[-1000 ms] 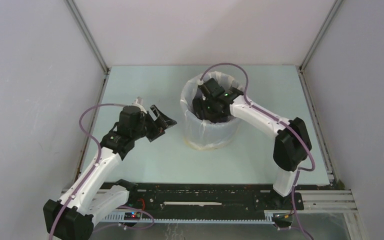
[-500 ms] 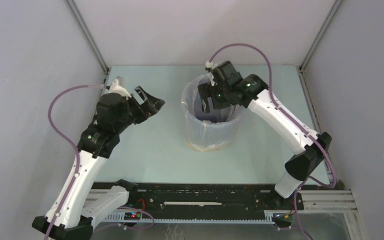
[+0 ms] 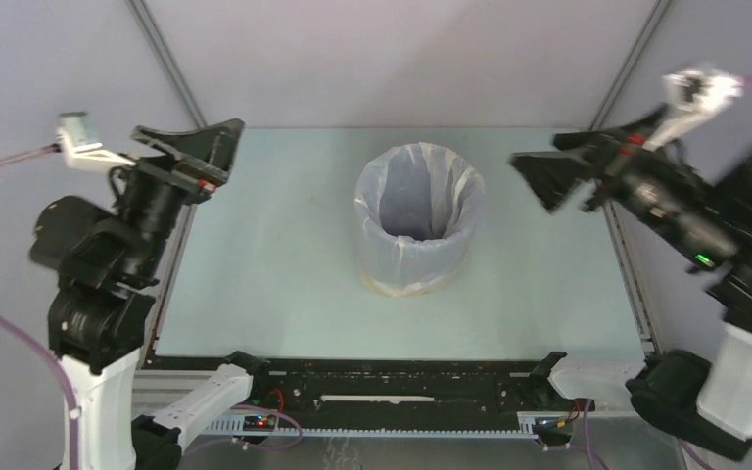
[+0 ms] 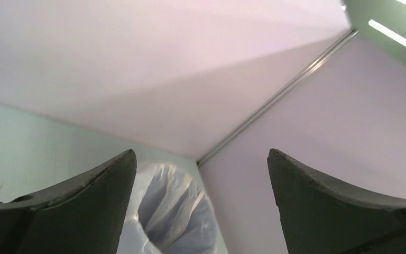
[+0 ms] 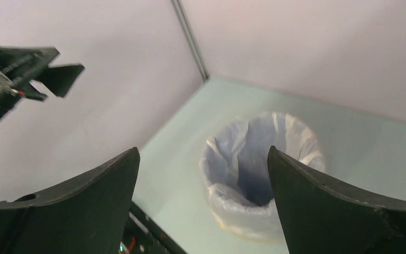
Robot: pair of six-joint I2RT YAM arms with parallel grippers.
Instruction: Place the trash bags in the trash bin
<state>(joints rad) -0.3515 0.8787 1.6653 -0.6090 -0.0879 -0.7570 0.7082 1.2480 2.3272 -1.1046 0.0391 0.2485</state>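
The thin, crinkly, translucent white plastic trash bag [image 3: 416,257] is lining the round blue plastic trash bin [image 3: 409,201]. Its mouth is folding out over the rim and its pale yellow band is hanging down at the foot of the wall, in the middle of the pale green tabletop [image 3: 284,284]. The left gripper [image 3: 230,152] and the right gripper [image 3: 535,149] are hovering high at either side, well apart from the bin, jaws spread wide and carrying nothing. The task is looking done. The risk is sitting in the bag itself: nothing is pinning the light film, so it could be slipping back inside, and a low arm sweep could be tipping the bin
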